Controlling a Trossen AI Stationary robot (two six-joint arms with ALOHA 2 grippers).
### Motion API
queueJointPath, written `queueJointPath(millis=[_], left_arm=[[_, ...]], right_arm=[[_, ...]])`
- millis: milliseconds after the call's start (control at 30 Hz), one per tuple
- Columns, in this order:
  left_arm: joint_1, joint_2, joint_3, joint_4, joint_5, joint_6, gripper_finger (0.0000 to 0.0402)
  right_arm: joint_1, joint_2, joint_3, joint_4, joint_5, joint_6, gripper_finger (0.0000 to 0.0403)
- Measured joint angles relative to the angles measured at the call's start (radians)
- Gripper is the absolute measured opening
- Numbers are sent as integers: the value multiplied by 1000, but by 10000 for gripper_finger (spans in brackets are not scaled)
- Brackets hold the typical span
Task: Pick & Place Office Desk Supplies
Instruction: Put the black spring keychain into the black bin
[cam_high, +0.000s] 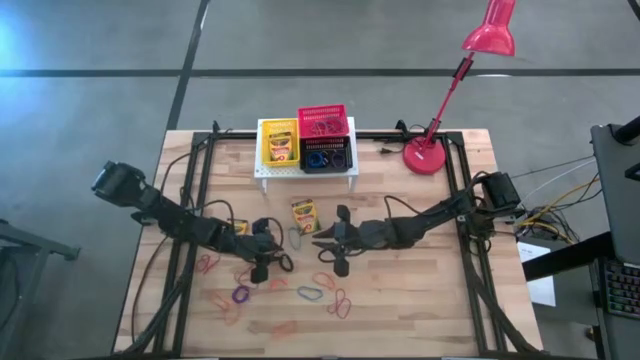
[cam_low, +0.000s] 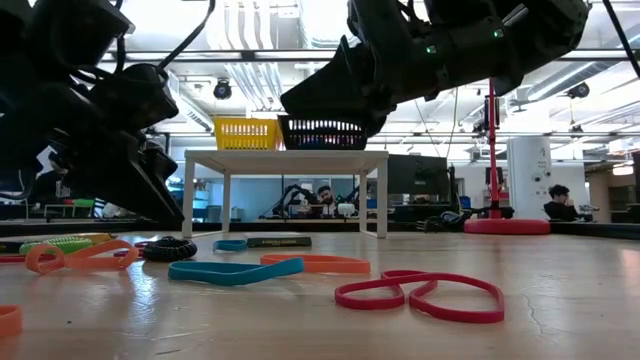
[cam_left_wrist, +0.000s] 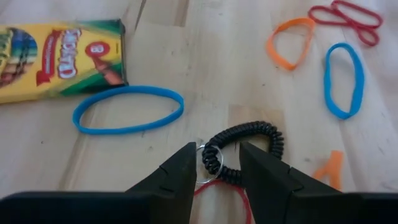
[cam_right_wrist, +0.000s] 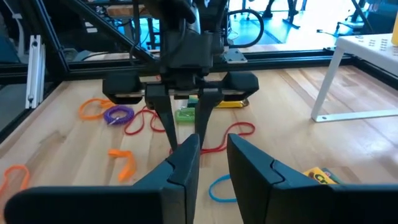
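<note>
Left gripper (cam_left_wrist: 215, 167): I am holding it low over the table's middle-left, jaws partly apart, straddling one end of the black coiled loop (cam_left_wrist: 249, 146); the pads are not yet clamped on it.
Key relation: the coil is lying straight ahead of my fingers, between them at its near end, where a small metal ring shows; its long axis is running away from the jaws toward one o'clock in the left wrist view. This arm is plainly the nearer one.
Right gripper (cam_right_wrist: 213, 160): I am hovering it beside the left, facing it across a short gap, jaws narrowly parted and holding nothing.
Near the coil: a red loop (cam_left_wrist: 219, 190) is passing under my fingertips and touching the coil's near end; I am judging it the likeliest thing to be dragged along.
Blue loop (cam_left_wrist: 127, 111): lying at ten o'clock from the jaws, just beside a crayon box (cam_left_wrist: 61, 57), clear of the coil.
Farther loops: an orange loop (cam_left_wrist: 291, 42) at one o'clock, a second blue loop (cam_left_wrist: 343, 79) at two o'clock, well apart.
Second crayon box (cam_high: 303, 213): sitting by the left arm, partly hidden by it.
Destination: the yellow basket (cam_high: 279, 144), red basket (cam_high: 323, 122) and dark basket (cam_high: 327, 157) are sitting on the stand at twelve o'clock in the high view.
Obstacle: the red lamp (cam_high: 432, 110) is standing off to the right, not in my path.
</note>
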Motion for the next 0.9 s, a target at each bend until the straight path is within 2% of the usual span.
queueJointPath(millis=[267,433,633,767,900], left_arm=[[2,154,69,12,-3,-4,124],[2,175,99,-13,1,31,103],[4,107,100,-99,-6,46,16],[4,20,99,-117,-92,58,15],[4,-72,101,-104,-235,64,14]], right_arm=[[-2,0,0,0,0,-10,71],[-3,0,0,0,0,-9,69],[-3,0,0,0,0,-8,76],[-3,0,0,0,0,-5,77],[-2,0,0,-1,0,26,74]])
